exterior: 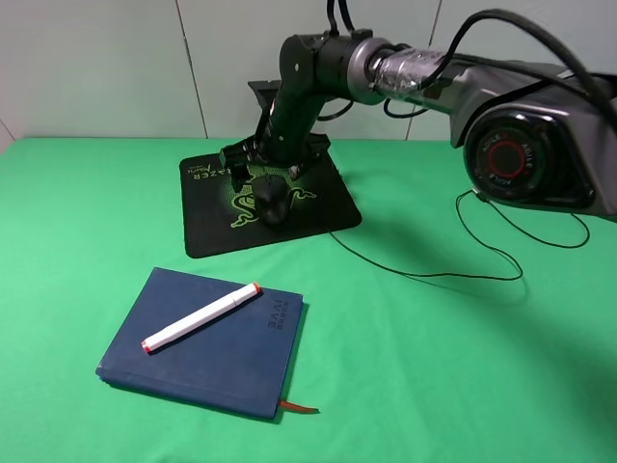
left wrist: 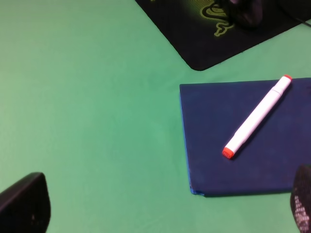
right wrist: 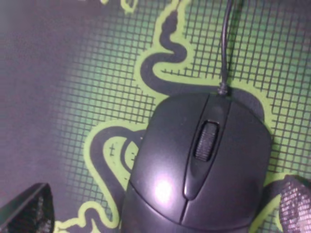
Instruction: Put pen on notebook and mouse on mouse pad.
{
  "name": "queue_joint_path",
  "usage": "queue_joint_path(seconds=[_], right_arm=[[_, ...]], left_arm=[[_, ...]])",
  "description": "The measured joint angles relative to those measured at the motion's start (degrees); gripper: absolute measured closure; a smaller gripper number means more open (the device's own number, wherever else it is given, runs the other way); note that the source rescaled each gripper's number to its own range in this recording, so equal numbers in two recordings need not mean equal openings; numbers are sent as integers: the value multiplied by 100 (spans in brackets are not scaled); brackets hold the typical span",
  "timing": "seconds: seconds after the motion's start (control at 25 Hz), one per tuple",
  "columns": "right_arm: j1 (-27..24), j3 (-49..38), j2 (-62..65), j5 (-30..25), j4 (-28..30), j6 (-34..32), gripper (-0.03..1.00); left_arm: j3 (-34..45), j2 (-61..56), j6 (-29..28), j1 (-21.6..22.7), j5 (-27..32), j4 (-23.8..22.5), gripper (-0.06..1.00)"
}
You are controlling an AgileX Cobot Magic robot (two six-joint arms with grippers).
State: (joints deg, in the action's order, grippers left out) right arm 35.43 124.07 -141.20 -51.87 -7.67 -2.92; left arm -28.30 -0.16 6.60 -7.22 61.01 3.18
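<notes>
The white pen [exterior: 201, 317] with orange-red tips lies diagonally on the dark blue notebook [exterior: 207, 362] at the front left. Farther back, the glossy black mouse [exterior: 271, 196] rests on the black mouse pad [exterior: 318, 207] with the green snake logo. My right gripper [exterior: 270, 178] reaches across and hovers over the mouse. In the right wrist view the right gripper [right wrist: 160, 208] is open, with the mouse [right wrist: 204, 165] between its spread fingers. My left gripper [left wrist: 163, 208] is open above bare cloth beside the notebook [left wrist: 218, 160] and pen [left wrist: 257, 116]. The left arm is outside the exterior high view.
A green cloth [exterior: 463, 386] covers the table. The mouse's thin black cable [exterior: 482, 275] loops over the cloth to the right of the pad. The right arm's bulky body [exterior: 530, 145] hangs over the back right. An orange-brown ribbon [exterior: 299, 409] sticks out of the notebook.
</notes>
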Motion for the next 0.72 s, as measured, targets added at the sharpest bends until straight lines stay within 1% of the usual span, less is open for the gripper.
queue_joint_path(seconds=[0.36,0.48,0.64,0.72], right_arm=[[0,0,648,-648,5,572,-3],[0,0,928,-994,12,617,-3],[0,6,1228,-1621,97,622,-3],[0,6,1381,-1743,209,639,-3]], left_arm=[[0,0,0,0,0,0,-5],[0,0,0,0,0,0,-5],[0,0,0,0,0,0,-5],[0,0,0,0,0,0,-5]])
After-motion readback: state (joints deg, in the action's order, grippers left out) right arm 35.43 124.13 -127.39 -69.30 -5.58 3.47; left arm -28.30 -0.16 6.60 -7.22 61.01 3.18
